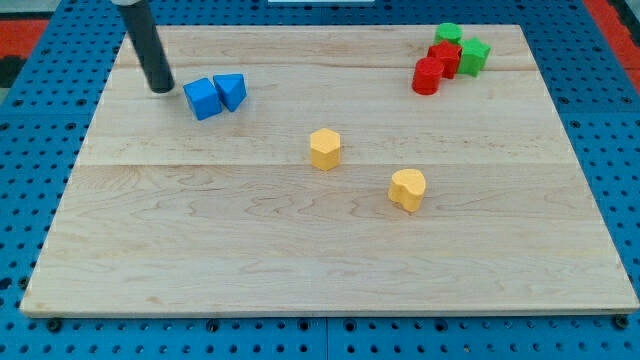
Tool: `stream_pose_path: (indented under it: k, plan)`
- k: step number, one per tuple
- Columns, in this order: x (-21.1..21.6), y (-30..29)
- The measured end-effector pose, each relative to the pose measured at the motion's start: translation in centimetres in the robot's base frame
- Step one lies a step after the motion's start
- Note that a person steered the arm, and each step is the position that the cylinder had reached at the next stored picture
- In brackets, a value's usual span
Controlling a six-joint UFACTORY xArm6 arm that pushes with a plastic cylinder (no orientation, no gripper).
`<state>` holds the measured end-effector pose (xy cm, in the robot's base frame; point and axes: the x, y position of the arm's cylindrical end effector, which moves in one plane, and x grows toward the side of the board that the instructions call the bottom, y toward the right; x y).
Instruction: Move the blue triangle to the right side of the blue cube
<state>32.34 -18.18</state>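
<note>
My tip [160, 88] sits just left of the blue cube [202, 98]; the blue triangle [231, 90] touches its right side. I carry no jaws, holding nothing.

Yellow blocks [325, 148] [408, 189] mid-board; red [436, 68] and green [463, 47] clustered top-right.
</note>
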Motion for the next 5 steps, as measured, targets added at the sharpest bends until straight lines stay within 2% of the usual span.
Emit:
stream_pose_path:
  k: [1,2,4,5]
  plan:
    - [2.6,8.6]
    - [6.1,9.4]
    - [0.1,4.6]
    - [-6.0,2.6]
